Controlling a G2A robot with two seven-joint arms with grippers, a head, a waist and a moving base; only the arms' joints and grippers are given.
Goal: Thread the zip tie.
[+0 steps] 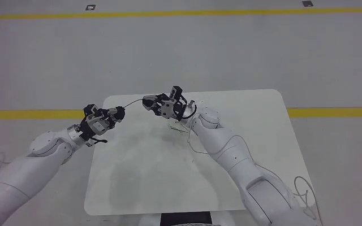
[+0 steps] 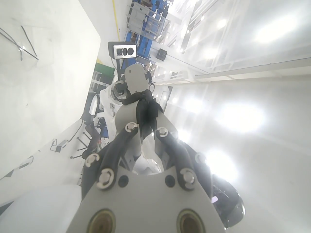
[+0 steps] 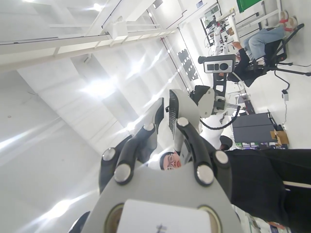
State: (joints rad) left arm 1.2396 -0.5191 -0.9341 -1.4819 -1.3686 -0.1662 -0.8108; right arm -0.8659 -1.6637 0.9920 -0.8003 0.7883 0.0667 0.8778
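A thin black zip tie (image 1: 133,102) arcs above the far left part of the white table (image 1: 237,169), spanning the gap between both grippers. My left gripper (image 1: 119,112) is shut on its left end; in the left wrist view the dark strap (image 2: 147,112) sits pinched between the fingers of this gripper (image 2: 145,103). My right gripper (image 1: 150,102) meets the tie's other end. In the right wrist view its fingers (image 3: 158,112) stand almost together, with a small black nub at the gripper (image 3: 166,110). The two grippers face each other a short way apart.
Several spare black zip ties (image 1: 178,127) lie on the table under the right forearm, also seen as spare ties (image 2: 24,44) in the left wrist view. The table's far edge (image 1: 226,92) is close behind the grippers. A yellow floor line (image 1: 317,112) runs past the table.
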